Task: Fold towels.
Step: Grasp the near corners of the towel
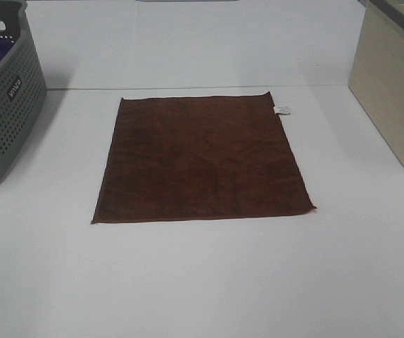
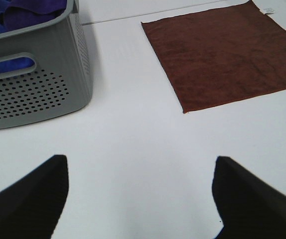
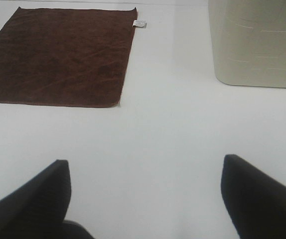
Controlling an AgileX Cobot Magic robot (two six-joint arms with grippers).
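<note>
Dark reddish-brown square terry towel lies flat and unfolded mid white counter, between grey perforated basket and beige bin. Probably light, limp, grippy pile; pinch hemmed near corners. Left claw and right claw spread wide, empty, apart from cloth.

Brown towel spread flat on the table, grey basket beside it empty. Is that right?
No. The towel is spread flat on the table, but the grey basket is not empty: the left wrist view shows blue and purple cloths inside it.
</note>
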